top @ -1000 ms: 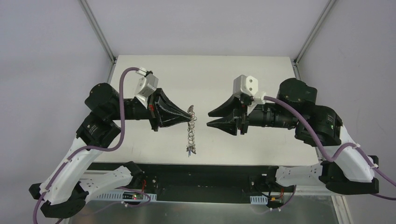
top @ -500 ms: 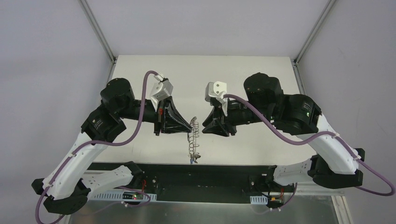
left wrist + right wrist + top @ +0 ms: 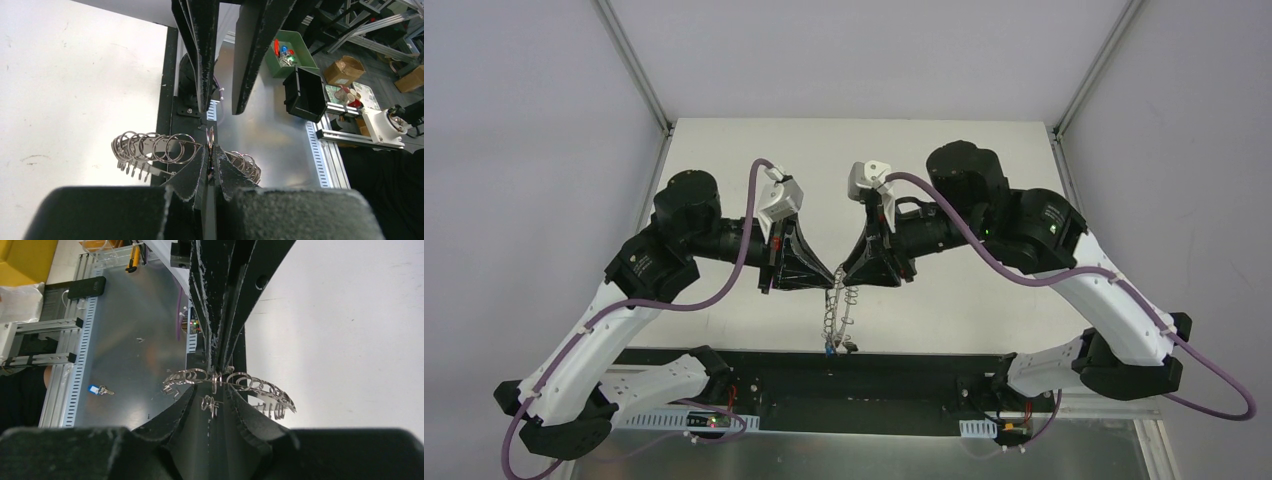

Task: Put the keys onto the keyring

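Note:
The keyring (image 3: pixel 838 308) is held edge-on in the air between both grippers, over the table's near edge. My left gripper (image 3: pixel 833 281) is shut on one of its wire loops (image 3: pixel 210 145), and more loops (image 3: pixel 150 147) fan out to either side. My right gripper (image 3: pixel 848 281) meets it tip to tip. Its fingers (image 3: pixel 187 402) stand slightly apart around the ring's rim (image 3: pixel 235 382), with a small loop (image 3: pixel 210 404) in the gap. A blue tag (image 3: pixel 827 350) shows at the ring's near end. A blue-tagged key (image 3: pixel 97 389) shows over the metal plate; I cannot tell whether it hangs.
The white table (image 3: pixel 944 180) lies behind the grippers, with a black rail (image 3: pixel 904 370) along its near edge. A metal plate (image 3: pixel 270 135) lies below. A green bin (image 3: pixel 292 52) of small items and a black bin (image 3: pixel 307 92) stand beyond it.
Both arms swung inward and nearer. The right gripper went from part open and apart from the ring to slightly narrower, with its tips at the ring against the left gripper's tips. The ring moved nearer.

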`<state>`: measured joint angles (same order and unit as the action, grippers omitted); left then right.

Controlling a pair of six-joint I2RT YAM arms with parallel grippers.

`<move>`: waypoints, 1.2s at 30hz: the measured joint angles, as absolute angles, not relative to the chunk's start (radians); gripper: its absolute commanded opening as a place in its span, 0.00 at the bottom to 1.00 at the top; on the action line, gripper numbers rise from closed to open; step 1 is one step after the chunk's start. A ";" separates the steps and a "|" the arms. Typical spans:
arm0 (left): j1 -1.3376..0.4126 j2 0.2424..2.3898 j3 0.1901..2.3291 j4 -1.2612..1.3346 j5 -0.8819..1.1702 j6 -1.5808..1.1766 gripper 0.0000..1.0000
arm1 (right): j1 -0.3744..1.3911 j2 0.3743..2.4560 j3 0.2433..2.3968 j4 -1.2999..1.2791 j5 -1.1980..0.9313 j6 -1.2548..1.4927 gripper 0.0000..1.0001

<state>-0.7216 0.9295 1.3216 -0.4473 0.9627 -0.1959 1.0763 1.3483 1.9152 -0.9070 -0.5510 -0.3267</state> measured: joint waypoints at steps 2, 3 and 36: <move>-0.721 0.929 1.321 -0.458 0.958 -0.189 0.00 | 1.074 1.358 1.915 -0.902 -0.564 -0.317 0.27; -0.722 0.929 1.321 -0.462 0.957 -0.187 0.00 | 1.073 1.362 1.915 -0.902 -0.567 -0.314 0.27; -0.722 0.929 1.321 -0.493 0.931 -0.144 0.00 | 1.071 1.401 1.912 -0.895 -0.573 -0.299 0.28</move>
